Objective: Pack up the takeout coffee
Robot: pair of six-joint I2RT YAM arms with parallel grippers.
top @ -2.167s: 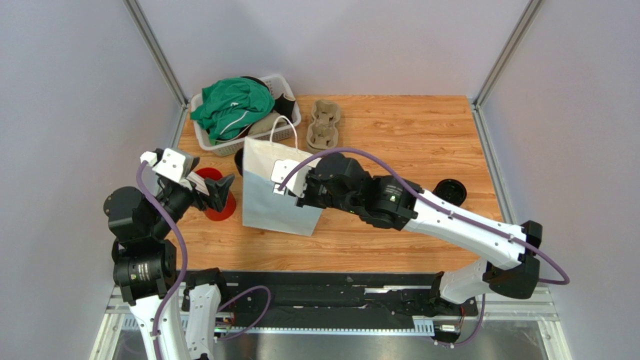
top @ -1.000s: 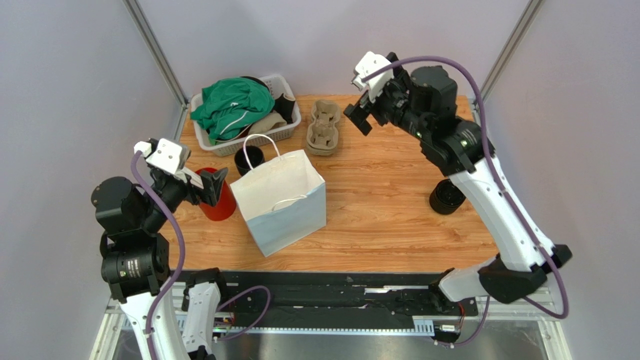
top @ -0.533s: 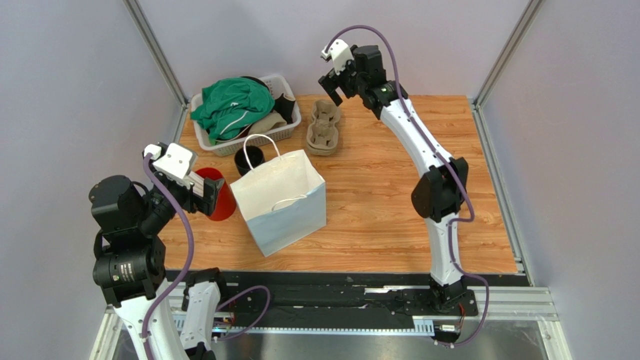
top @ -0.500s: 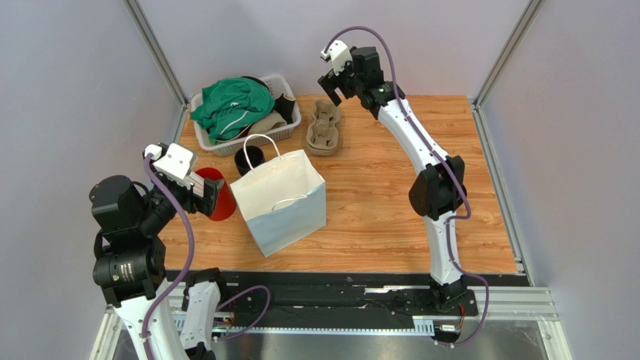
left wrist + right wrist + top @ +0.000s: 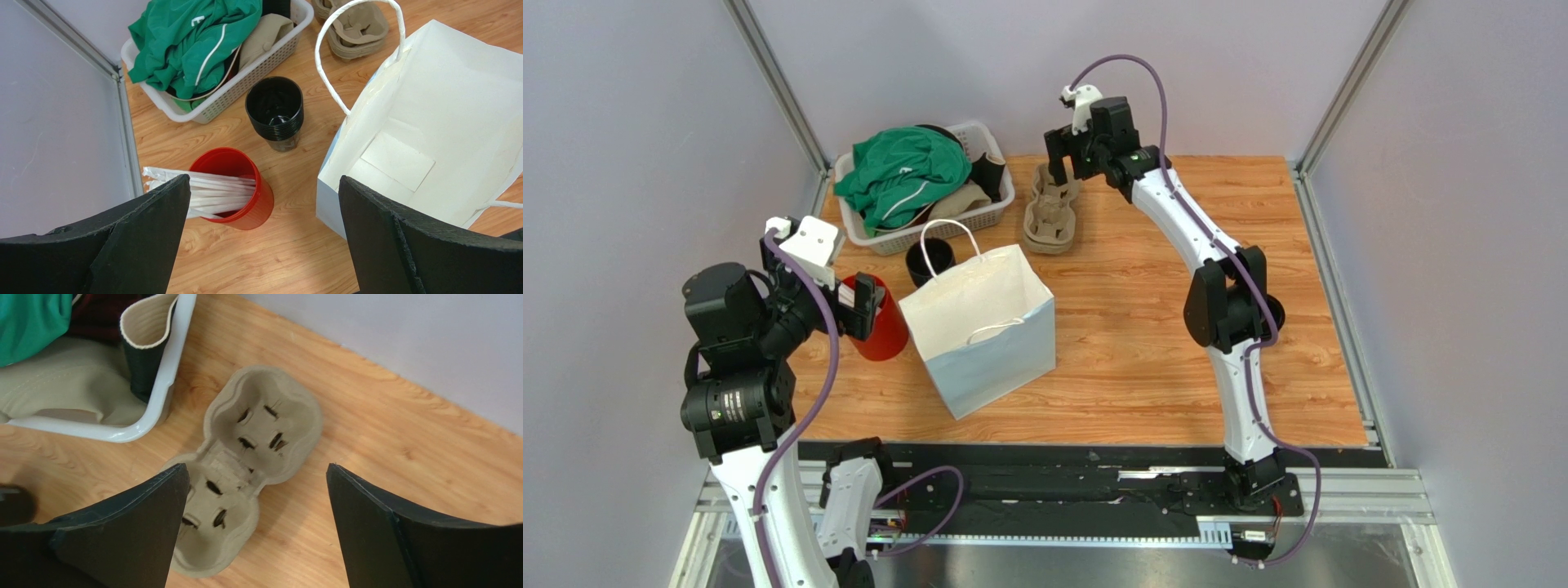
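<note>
Overhead, right jaws gape above carrier (image 5: 244, 471) beside basket (image 5: 175, 355).

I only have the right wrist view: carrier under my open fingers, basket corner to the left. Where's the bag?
Observer: The bag stands about mid-table, nearer the arm bases than the carrier, and its mouth looks open.
Operator: What's the left gripper doing?
Observer: The left gripper is open and holds nothing. The red cup with straws is in front of it, just left of the bag.
</note>
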